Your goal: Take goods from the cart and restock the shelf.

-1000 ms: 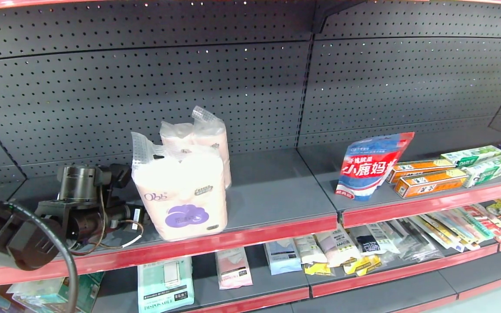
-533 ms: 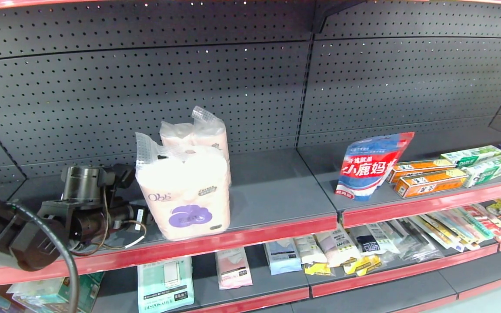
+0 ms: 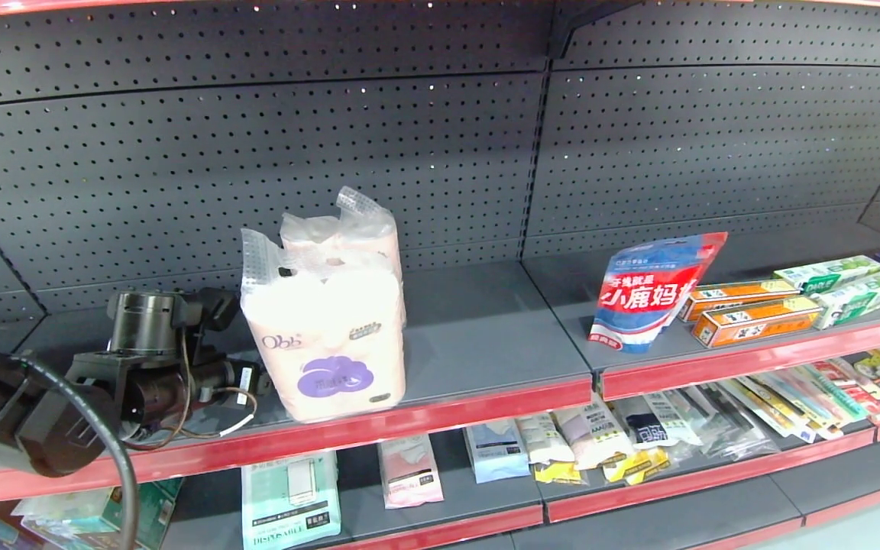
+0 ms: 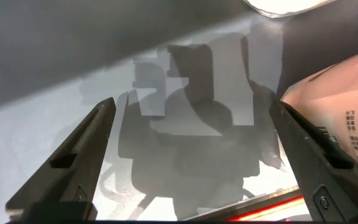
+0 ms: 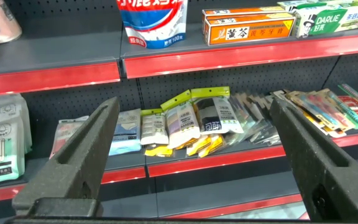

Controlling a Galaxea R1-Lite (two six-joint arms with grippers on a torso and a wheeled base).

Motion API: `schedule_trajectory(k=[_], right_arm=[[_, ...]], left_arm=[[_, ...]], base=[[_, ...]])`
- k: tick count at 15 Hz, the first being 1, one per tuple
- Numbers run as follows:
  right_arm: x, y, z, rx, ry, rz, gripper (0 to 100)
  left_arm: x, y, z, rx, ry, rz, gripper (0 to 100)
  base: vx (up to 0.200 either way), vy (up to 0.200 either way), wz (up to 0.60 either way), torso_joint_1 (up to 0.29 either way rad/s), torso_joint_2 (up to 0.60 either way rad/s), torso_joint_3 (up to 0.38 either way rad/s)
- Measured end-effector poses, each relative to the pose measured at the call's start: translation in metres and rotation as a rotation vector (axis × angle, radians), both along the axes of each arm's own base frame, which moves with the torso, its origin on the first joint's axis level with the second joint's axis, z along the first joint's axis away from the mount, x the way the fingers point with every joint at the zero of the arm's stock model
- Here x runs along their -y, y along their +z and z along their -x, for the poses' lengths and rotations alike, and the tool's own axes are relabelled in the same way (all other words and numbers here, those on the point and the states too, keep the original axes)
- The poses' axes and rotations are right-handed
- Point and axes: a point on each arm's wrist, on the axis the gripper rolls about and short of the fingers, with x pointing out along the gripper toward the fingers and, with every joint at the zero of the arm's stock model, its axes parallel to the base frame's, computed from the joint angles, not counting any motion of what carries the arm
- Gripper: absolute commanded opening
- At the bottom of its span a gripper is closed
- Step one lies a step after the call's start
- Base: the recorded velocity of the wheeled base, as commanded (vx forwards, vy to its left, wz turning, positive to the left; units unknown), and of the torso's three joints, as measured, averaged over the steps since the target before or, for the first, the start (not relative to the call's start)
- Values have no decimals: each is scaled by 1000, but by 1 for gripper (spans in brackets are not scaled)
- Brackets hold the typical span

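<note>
Short of the shelf point(image 3: 486, 328), the right fingers point(image 5: 79, 162) spread wide, holding nothing. At its front edge a toilet roll pack point(image 3: 325, 344) stands; the left fingers point(image 4: 82, 162), also wide and empty, sit just beside it. Directly behind it stands a second pack point(image 3: 352, 225).

The left gripper's point(image 4: 191, 109) black fingers point(image 4: 73, 168) stood wide apart over a flat grey metal shelf point(image 4: 42, 106), shadow between them. A pale pink plastic-wrapped paper pack point(image 4: 347, 106) sat just beside one finger, near the shelf's red front edge point(image 4: 278, 208).
</note>
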Motion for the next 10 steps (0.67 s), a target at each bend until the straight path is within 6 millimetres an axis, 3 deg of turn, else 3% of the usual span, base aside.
schedule_trajectory(k=[6, 10], right_arm=[[0, 0, 0, 0, 0, 0, 100], [0, 0, 0, 0, -1, 0, 100]], left_arm=[[-40, 14, 8, 25, 71, -75, 100], [-53, 39, 40, 64, 46, -26, 100]], base=[[0, 0, 0, 0, 0, 0], [0, 0, 0, 0, 0, 0]])
